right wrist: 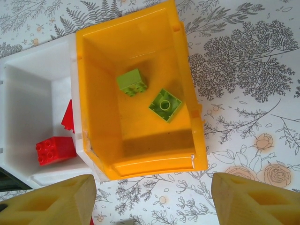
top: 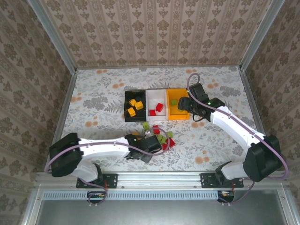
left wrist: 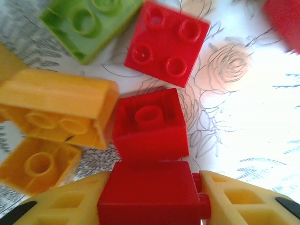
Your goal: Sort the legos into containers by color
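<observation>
Gripping, left tool (left wrist: 150, 204): clamped on small red plastic brick (left wrist: 147, 187), among loose bricks (top: 157, 136) on floral surface (top: 93, 103).
Black plastic bin (top: 135, 92): orange-yellow bricks (top: 131, 111) inside.
White bin (top: 152, 98): red bricks (top: 159, 107).
Orange-yellow bin (right wrist: 140, 161): 2 light green bricks (right wrist: 132, 82).
Right tool (right wrist: 152, 199): jaws apart, empty, over orange-yellow bin's near edge.

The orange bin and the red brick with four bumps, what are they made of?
The orange bin looks like smooth molded plastic: thin walls, rounded rim, soft shine inside. The four-stud red brick looks like hard glossy plastic, with crisp molded studs and light glinting on its top. I can't be sure from looks alone.
</observation>
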`<action>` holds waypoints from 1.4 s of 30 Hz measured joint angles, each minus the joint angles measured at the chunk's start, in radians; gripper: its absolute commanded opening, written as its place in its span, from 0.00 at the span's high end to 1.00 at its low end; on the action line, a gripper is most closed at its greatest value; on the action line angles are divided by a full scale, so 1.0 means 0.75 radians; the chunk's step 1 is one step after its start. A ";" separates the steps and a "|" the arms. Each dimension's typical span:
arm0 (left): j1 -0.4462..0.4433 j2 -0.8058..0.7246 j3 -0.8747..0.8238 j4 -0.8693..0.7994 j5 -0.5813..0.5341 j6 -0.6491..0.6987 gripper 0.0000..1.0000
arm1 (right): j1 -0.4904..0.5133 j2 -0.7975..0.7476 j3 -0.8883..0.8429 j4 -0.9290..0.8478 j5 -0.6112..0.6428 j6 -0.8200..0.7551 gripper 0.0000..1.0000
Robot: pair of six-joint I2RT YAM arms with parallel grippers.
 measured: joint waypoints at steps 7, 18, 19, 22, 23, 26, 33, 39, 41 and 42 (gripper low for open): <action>0.230 -0.181 0.218 0.035 0.055 0.091 0.53 | -0.002 -0.005 -0.063 0.002 -0.005 0.006 0.33; 0.643 0.372 0.742 0.197 0.219 0.251 0.54 | -0.002 -0.083 -0.154 0.001 -0.015 0.023 0.33; 0.655 0.425 0.779 0.198 0.223 0.254 0.54 | -0.002 -0.091 -0.160 0.001 -0.015 0.025 0.33; 0.686 0.580 0.879 0.197 0.234 0.255 0.52 | -0.002 -0.124 -0.186 0.002 -0.026 0.029 0.33; 0.693 0.620 0.905 0.196 0.237 0.254 0.50 | -0.002 -0.136 -0.196 0.001 -0.036 0.028 0.33; 0.709 0.715 0.979 0.184 0.251 0.257 0.44 | -0.001 -0.176 -0.244 0.003 -0.066 0.028 0.33; 0.710 0.774 1.078 0.181 0.293 0.238 0.24 | 0.081 -0.275 -0.394 0.026 -0.150 0.011 0.32; 0.701 0.646 0.979 0.250 0.357 0.201 0.00 | 0.258 -0.251 -0.445 0.056 -0.186 -0.012 0.32; 0.683 0.536 0.903 0.268 0.368 0.190 0.00 | 0.313 -0.203 -0.445 0.075 -0.190 -0.022 0.32; 0.667 0.466 0.864 0.278 0.371 0.187 0.00 | 0.346 -0.169 -0.445 0.082 -0.189 -0.028 0.32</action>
